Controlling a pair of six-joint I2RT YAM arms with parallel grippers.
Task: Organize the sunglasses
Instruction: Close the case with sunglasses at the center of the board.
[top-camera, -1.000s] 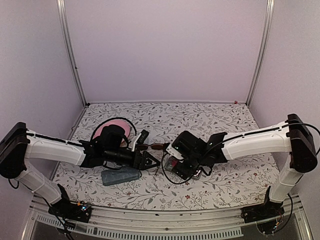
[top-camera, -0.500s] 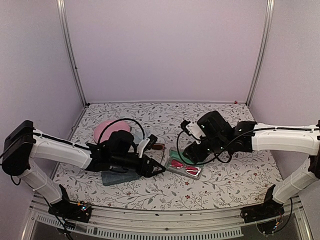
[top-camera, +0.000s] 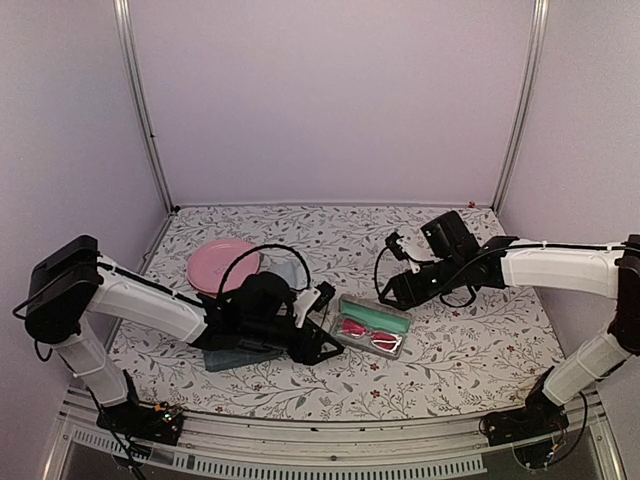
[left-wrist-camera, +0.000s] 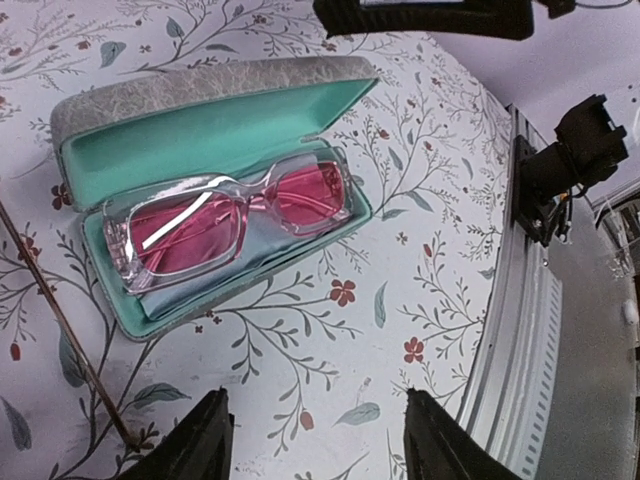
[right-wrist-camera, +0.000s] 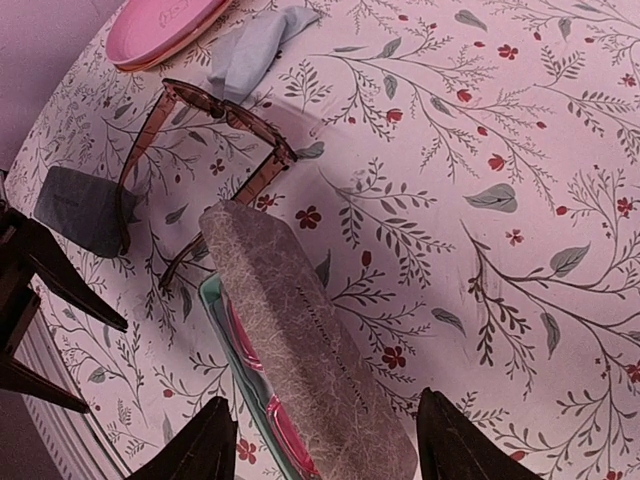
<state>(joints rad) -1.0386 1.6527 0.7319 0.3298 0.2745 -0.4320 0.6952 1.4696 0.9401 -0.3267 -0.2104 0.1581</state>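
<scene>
We see the translucent pink-framed sunglasses with pink lenses (left-wrist-camera: 228, 212) lying folded inside the open grey-brown hard case with teal lining (left-wrist-camera: 215, 125), on a pale blue cloth in the case's tray. The lid is up, so this pair is placed but, as we judge it, not closed in.

The thin dark-framed sunglasses (right-wrist-camera: 230, 118) are out on the floral-patterned tabletop (top-camera: 450, 350), temples unfolded. They sit between the loose pale blue square cloth (right-wrist-camera: 255, 45) and the open case, near both; we cannot tell if a temple tip touches the case. The oblong blue-grey case (right-wrist-camera: 80, 210) lies close by, partly under the left arm in the top view; it looks shut, but we are not sure. A round pink plate (top-camera: 222, 265) is further back and looks like no part of the job.

The left gripper (left-wrist-camera: 315, 430) hangs low just in front of the open case, fingers spread wide, nothing between them. The right gripper (right-wrist-camera: 325, 420) is up behind the case lid, also spread wide and empty.

Our read: roughly half done. Left to do: shut the lid, open the blue-grey case, then fold and case the dark pair.
</scene>
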